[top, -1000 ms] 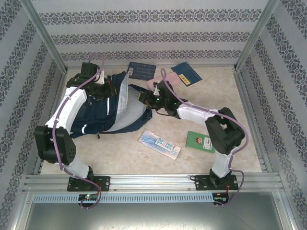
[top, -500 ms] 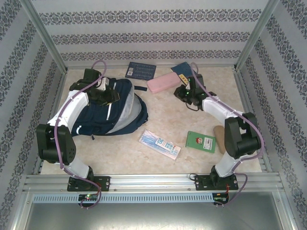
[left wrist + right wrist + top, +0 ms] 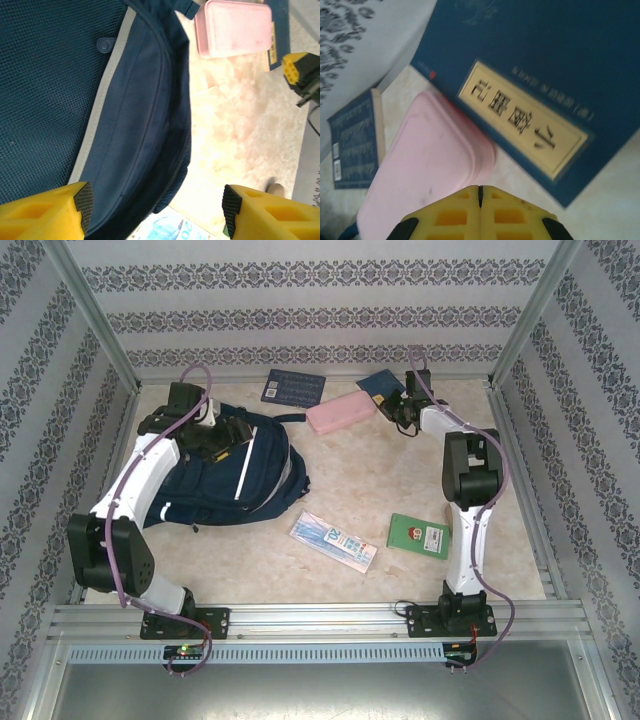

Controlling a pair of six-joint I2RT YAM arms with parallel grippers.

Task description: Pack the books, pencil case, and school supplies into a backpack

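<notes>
Navy backpack (image 3: 215, 480), white stripe, mesh panel. Plain pink pencil case (image 3: 340, 413). Dark blue labelled book (image 3: 545, 65), cream label. Dark blue patterned book (image 3: 294, 387). Green book (image 3: 419, 536). Pale blue-and-white packet (image 3: 333, 541). Mottled beige table (image 3: 370, 480).

blue book (image 3: 560, 55) slightly blurred (title readable), packet (image 3: 167, 232) cropped

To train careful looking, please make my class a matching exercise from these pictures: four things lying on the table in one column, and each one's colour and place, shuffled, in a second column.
Column one
1. backpack
2. pencil case
3. school supplies packet
4. small green book

Column two
a. pink, at the far side
b. green, on the right side
c. navy, on the left side
d. pale blue and white, near the middle

Pairs: 1-c, 2-a, 3-d, 4-b
</notes>
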